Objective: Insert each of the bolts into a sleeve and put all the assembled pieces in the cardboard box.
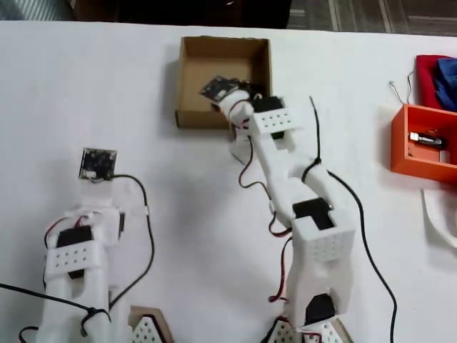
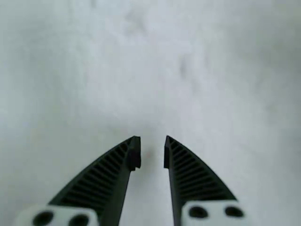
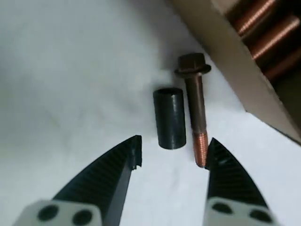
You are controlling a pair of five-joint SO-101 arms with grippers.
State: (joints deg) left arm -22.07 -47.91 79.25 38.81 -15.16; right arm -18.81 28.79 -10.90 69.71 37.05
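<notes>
right gripper (image 3: 173, 153): at the lower edge of the cardboard box (image 1: 187, 78), upper centre of the high view; jaws spread wide, gripping nothing.
bolt (image 3: 195, 113): flat on the white table (image 1: 86, 78) just outside the box wall, threaded tip right at one fingertip (image 3: 221, 165).
sleeve (image 3: 170, 117): black, lying parallel just beside the bolt, between the jaws, not yet joined.
inside the box: copper threaded shanks (image 3: 263, 28); sleeved or not, impossible to tell.
left gripper (image 2: 150, 153): lower left of the high view, over bare table; jaws a narrow gap apart, nothing between.
step in hand, by judgement: taking up one loose part for mating.
doing it well: centre on one piece, not both; close across the sleeve's round side; keep the bore clear; avoid nudging the bolt against the box wall.
</notes>
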